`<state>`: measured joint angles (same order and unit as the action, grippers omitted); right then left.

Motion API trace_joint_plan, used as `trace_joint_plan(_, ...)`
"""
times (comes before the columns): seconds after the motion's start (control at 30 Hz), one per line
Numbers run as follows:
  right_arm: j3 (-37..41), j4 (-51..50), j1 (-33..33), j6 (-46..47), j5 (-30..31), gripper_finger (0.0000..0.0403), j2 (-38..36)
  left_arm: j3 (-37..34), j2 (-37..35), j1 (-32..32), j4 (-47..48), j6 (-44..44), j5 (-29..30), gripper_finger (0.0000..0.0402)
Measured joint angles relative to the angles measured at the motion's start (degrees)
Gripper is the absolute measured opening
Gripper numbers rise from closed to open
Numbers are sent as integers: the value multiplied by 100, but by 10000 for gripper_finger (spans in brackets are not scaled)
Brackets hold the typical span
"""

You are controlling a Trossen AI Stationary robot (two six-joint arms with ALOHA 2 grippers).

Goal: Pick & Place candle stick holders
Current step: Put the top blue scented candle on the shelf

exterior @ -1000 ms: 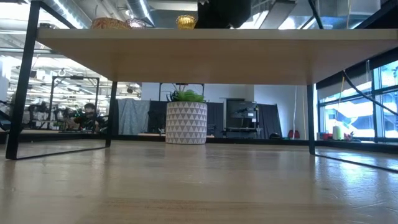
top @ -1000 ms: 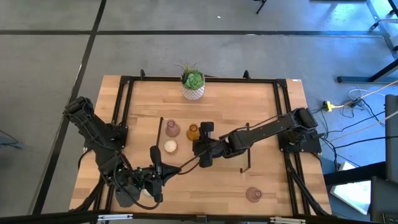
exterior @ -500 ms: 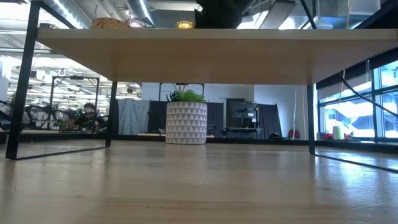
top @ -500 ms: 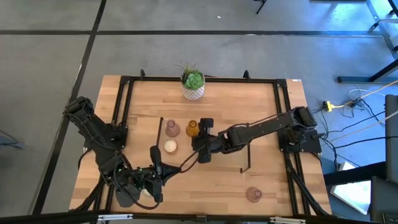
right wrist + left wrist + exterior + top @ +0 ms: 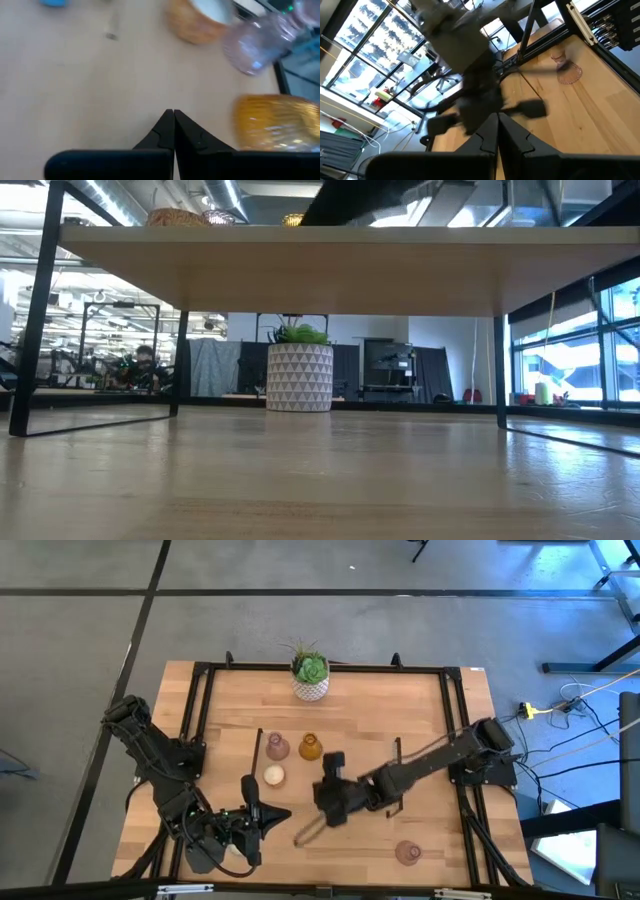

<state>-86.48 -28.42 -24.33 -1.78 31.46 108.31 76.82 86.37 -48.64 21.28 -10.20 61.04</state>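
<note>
The right pincer [image 5: 300, 837] has drawn back from the amber holder [image 5: 311, 748], seemingly hovering low, shut and empty.

Two dark robot arms showing matte black bodies

Both the left arm [image 5: 160, 765] and right arm [image 5: 440, 752] are wearing black, blocky joint housings with slim links between; each arm's fingers [image 5: 172, 131] are tapering to pointed wedges, black cables trailing beside them.
</note>
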Motion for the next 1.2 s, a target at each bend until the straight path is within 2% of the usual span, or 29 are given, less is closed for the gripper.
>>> trace_joint_plan(0.1,0,48,-439,-6,0,0,0,0,0,0,-2,0,-49,2)
trace_joint_plan(0.2,-4,-31,-951,-39,-7,0,-66,0,0,0,-33,148,-456,2)
trace_joint_plan(0.23,-8,-51,-1118,-29,114,0,-96,0,0,0,-38,273,-714,2)
trace_joint_plan(0.37,-13,-842,-1678,437,1490,0,-267,0,0,0,42,1212,-2150,2)
trace_joint_plan(0.47,-14,-1259,-1897,771,1704,0,-368,0,0,-2,321,2391,-3308,2)
trace_joint_plan(0.53,-12,-1369,-1998,869,1757,0,-361,1,0,-5,637,3511,-3726,2)
trace_joint_plan(0.63,-11,-1322,-2056,885,1773,0,-356,7,0,-54,1641,5492,-3948,2)
trace_joint_plan(0.77,-9,-1220,-1956,822,1499,0,-354,7,9,-210,3823,8208,-3968,2)
trace_joint_plan(0.83,-9,-1205,-1916,783,1358,0,-354,4,52,-362,4891,9287,-3982,2)
trace_joint_plan(0.9,-9,-1212,-1888,768,1208,0,-354,-34,74,-596,5580,10027,-4216,2)
trace_joint_plan(0.97,-9,-1217,-1881,739,1182,0,-354,-150,61,-891,5726,10543,-4508,2)
trace_joint_plan(1.03,-9,-1245,-1874,709,1226,0,-356,-367,-35,-1184,5610,10994,-4443,2)
trace_joint_plan(1.1,-9,-1256,-1874,694,1265,0,-394,-663,-213,-1411,5336,11438,-4242,2)
trace_joint_plan(1.2,-9,-1224,-1874,685,1296,0,-422,-1352,-432,-1586,4723,12146,-4488,2)
